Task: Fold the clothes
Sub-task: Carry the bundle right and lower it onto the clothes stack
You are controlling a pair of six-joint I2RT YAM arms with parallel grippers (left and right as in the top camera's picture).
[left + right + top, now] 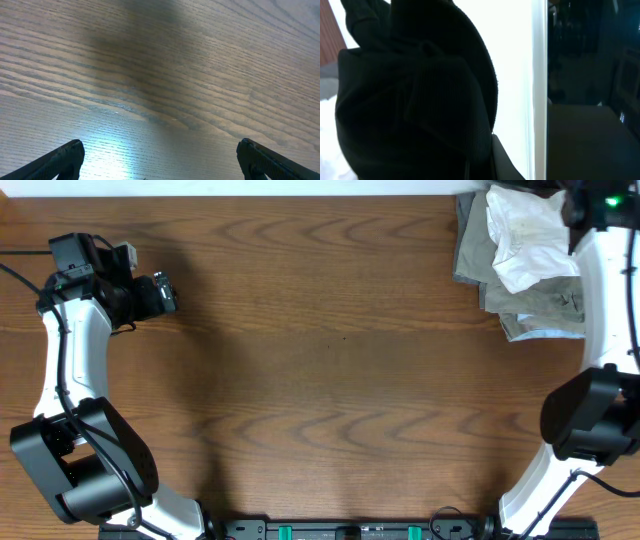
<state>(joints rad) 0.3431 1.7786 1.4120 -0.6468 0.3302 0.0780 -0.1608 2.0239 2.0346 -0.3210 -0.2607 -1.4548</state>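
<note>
At the far right corner of the wood-grain worktop (320, 360), the right claw (572, 202) is closed on bunched black clothes (415, 100), by grey garments (475, 250). The left claw (160, 150) gapes wide, low over the wood.

— What sort of place are we looking at?
— It is looking like a robotics lab bench. The left arm (65, 370) and the right arm (600, 290), both white and black, are standing at a black rail (340, 530) along one edge of a wood-grain table (330, 330), and a green light (611, 201) is glowing.
— Anything else?
— Folded garments (520, 270) are lying piled in a corner.
</note>
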